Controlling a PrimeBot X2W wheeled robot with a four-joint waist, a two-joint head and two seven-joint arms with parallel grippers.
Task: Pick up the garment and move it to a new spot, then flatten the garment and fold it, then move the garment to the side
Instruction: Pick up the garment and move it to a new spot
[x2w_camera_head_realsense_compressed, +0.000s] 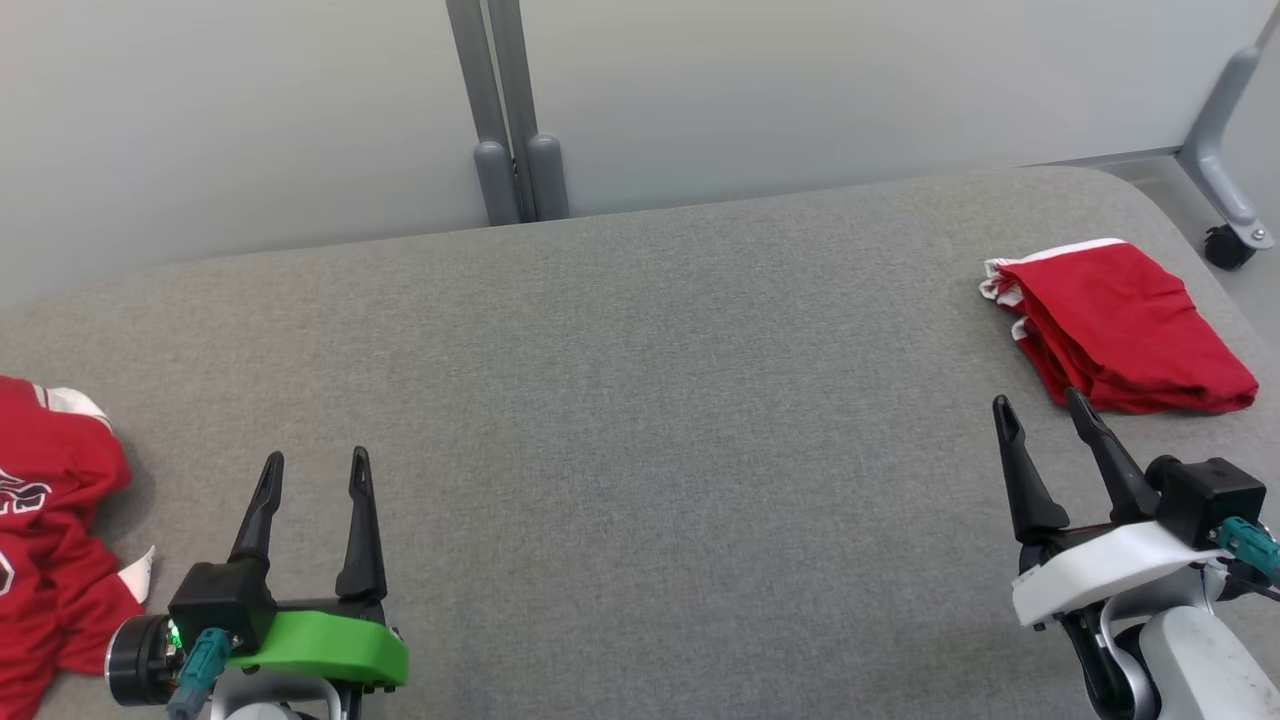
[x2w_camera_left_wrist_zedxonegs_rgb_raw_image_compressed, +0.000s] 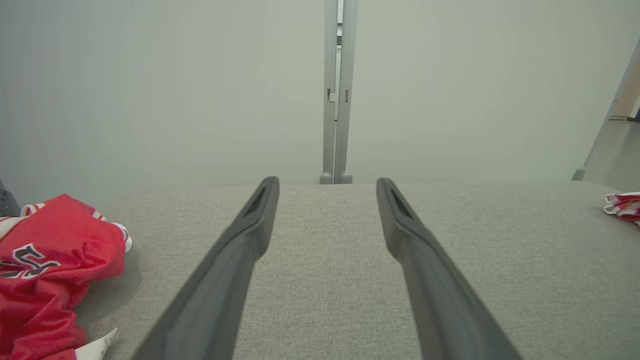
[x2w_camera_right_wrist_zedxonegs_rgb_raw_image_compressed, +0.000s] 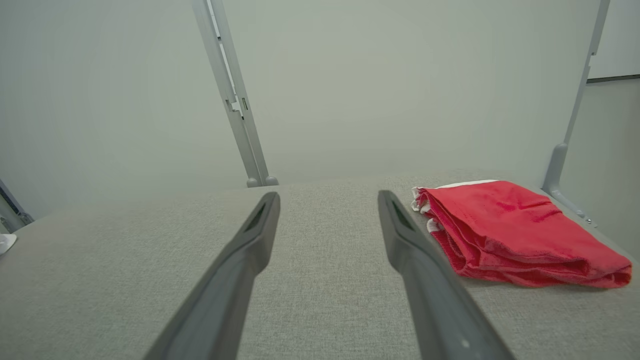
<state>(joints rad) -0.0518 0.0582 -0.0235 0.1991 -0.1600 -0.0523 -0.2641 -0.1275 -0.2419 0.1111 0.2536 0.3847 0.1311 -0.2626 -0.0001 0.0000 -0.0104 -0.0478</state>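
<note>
Surface: a grey fabric-covered tabletop (x2w_camera_head_realsense_compressed: 640, 400) is spanning the head view. Pale partition panels are standing behind it, with a pair of grey posts (x2w_camera_head_realsense_compressed: 510, 120) rising at the far edge near the middle. A caster wheel (x2w_camera_head_realsense_compressed: 1225, 245) is showing past the far right corner.

Garment A: a crumpled red garment (x2w_camera_head_realsense_compressed: 50, 520) is lying in a loose heap at the tabletop's left edge, on the near side, partly cut off by the frame. White trim is showing at its top and lower right. In the left wrist view, dark and white lettering (x2w_camera_left_wrist_zedxonegs_rgb_raw_image_compressed: 25, 257) is facing up on it.

Garment B: a folded red garment (x2w_camera_head_realsense_compressed: 1125, 325) is lying at the far right of the tabletop, near the rounded corner. It is resting in flat stacked layers, with white trim peeking out along its far and left edges.

Left gripper (x2w_camera_head_realsense_compressed: 316, 456): sitting at lower left, just to the right of garment A and apart from it. Its jaws are standing wide apart, holding nothing, and pointing toward the far edge.

Right gripper (x2w_camera_head_realsense_compressed: 1038, 400): sitting at lower right, jaws likewise spread and holding nothing. Its tips are reaching close to the near left corner of garment B. The right wrist view is showing the cloth lying beside the right-hand jaw, not between the two.
</note>
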